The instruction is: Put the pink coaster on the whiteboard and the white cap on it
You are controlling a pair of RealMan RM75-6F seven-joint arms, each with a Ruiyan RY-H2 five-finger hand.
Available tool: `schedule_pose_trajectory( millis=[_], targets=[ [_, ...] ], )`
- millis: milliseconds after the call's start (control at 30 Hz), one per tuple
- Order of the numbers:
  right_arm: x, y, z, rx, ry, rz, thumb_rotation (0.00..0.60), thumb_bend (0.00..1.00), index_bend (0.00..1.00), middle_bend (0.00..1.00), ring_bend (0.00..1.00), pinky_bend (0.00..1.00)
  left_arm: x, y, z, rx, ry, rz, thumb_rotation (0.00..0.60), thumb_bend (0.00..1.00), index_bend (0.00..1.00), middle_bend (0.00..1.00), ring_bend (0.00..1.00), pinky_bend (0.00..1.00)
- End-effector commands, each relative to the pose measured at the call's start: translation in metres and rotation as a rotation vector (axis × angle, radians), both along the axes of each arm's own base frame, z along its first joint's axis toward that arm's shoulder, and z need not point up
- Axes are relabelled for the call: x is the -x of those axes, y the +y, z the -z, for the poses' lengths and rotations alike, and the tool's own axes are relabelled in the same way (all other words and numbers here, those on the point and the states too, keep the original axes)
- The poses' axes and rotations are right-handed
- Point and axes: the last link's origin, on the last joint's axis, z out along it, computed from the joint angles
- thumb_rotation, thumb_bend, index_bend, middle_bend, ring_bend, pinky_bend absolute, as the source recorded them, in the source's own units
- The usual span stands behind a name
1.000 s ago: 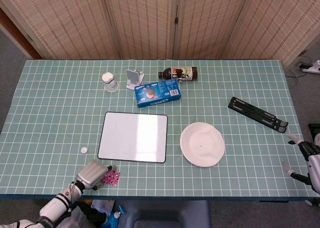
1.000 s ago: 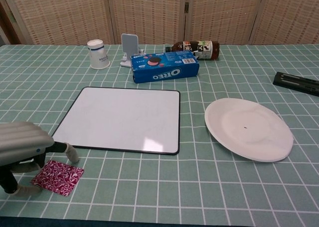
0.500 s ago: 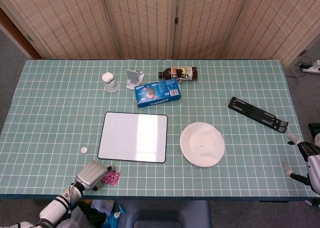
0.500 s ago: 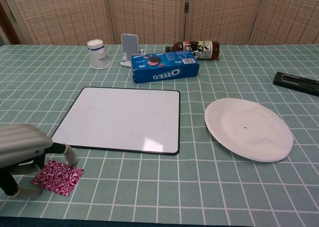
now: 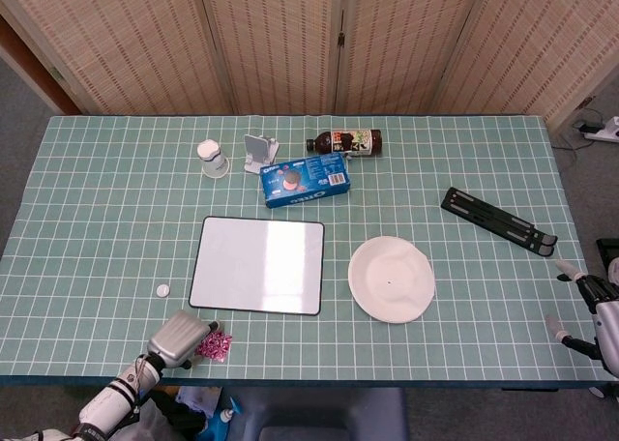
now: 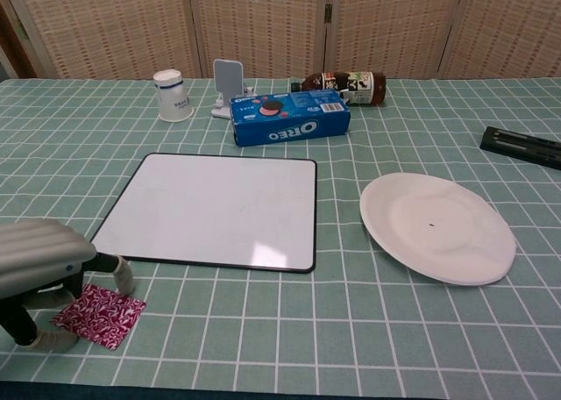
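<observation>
Left hand (image 6: pixel 39 277) pinching pink coaster (image 6: pixel 101 317) at whiteboard's (image 6: pixel 215 209) seven o'clock.
Right hand (image 5: pixel 590 310) spread, holding nothing; "OREO" box (image 6: pixel 291 121) at twelve.

Whiteboard (image 6: pixel 219 209) was glossy, smooth; paper plate (image 6: pixel 436 226) matt; Oreo box (image 6: pixel 291 117) shiny card; counter (image 6: pixel 368 330) cloth-covered; left robot hand (image 6: pixel 35 258) ribbed grey metal.

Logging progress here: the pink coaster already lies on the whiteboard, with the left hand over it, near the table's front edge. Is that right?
Not quite. The pink coaster lies on the green tablecloth in front of the whiteboard, not on it; the chest view shows this. The left hand is over it, near the table's front edge.
</observation>
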Motion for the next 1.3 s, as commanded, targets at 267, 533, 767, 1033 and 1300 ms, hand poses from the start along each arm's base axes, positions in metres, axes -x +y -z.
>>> schedule_pose_trajectory(
  millis=[267, 533, 767, 1033, 1300],
  targets=[
    [0.001, 0.000, 0.000, -0.001, -0.001, 0.005, 0.600, 0.22, 0.16, 0.32, 0.28, 0.33, -0.001, 0.001, 0.003, 0.005, -0.002, -0.005, 0.600, 0.25, 0.34, 0.94, 0.96, 1.00],
    [0.001, 0.000, -0.001, 0.003, 0.000, 0.002, 0.600, 0.22, 0.16, 0.32, 0.28, 0.33, -0.004, 0.004, -0.002, -0.011, -0.010, 0.002, 0.600, 0.25, 0.35, 0.94, 0.96, 1.00],
    [0.000, 0.000, -0.001, 0.000, 0.002, -0.003, 0.600, 0.22, 0.16, 0.32, 0.28, 0.33, -0.007, 0.018, -0.016, -0.053, -0.010, 0.018, 0.600, 0.25, 0.35, 0.94, 0.96, 1.00],
    [-0.001, -0.002, -0.001, -0.002, 0.000, -0.009, 0.600, 0.22, 0.16, 0.32, 0.28, 0.33, -0.029, 0.059, -0.037, -0.119, -0.045, 0.038, 0.600, 0.25, 0.34, 0.94, 0.96, 1.00],
    [-0.003, -0.006, -0.001, -0.008, 0.004, -0.018, 0.600, 0.22, 0.16, 0.32, 0.29, 0.34, -0.055, 0.097, -0.035, -0.119, -0.064, 0.042, 0.600, 0.25, 0.33, 0.94, 0.96, 1.00]
  ],
)
